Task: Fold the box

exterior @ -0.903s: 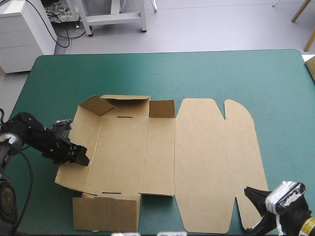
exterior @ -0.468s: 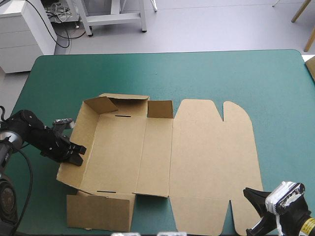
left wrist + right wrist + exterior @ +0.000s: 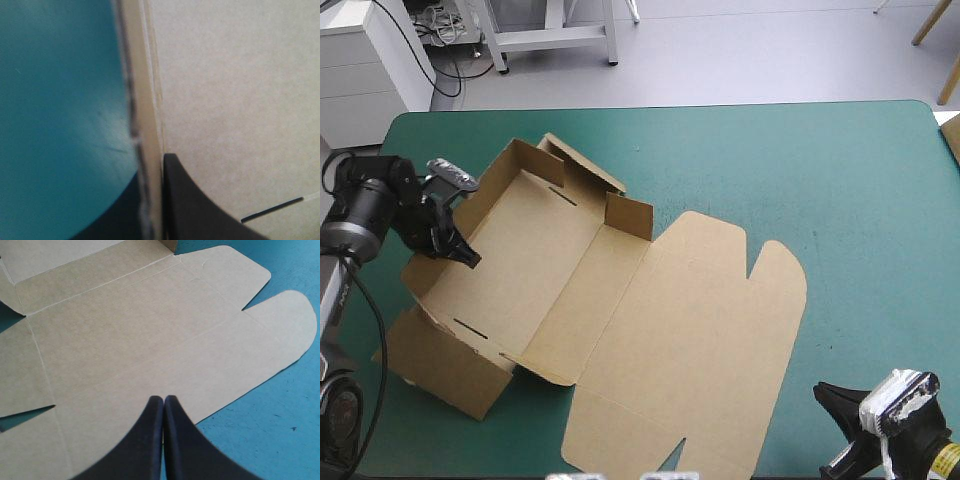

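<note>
1. I judge the step in hand to be turning the whole box clockwise by the outer long wall of the tray. My left gripper [image 3: 462, 256] is pinched shut on that wall [image 3: 145, 100], one black finger [image 3: 200, 210] inside the tray and the other outside, over the teal-green table [image 3: 840, 180].
2. The box [image 3: 550, 260] lies aslant on the table's left half. With the table read as a clock, the tray runs from about 8 o'clock up toward 11. The lid [image 3: 700, 350] lies flat and spreads toward 5 o'clock.
3. The held wall is on the tray's 9 o'clock side, and it slants up along its whole length.
4. The flaps at the 11 o'clock end [image 3: 582, 165] stand up, while the flap at the 7 o'clock end [image 3: 440, 365] hangs outward. A slot [image 3: 272, 210] shows in the floor just beside my inner finger.
5. My right gripper [image 3: 163, 402] is closed on nothing, its fingers meeting in a point. It sits at the table's 5 o'clock corner, just off the lid's rounded edge and well apart from the tray.
6. The next move, as I judge it, calls for turning the box further the same way. The right gripper would have to cross over the lid to reach the tray.
</note>
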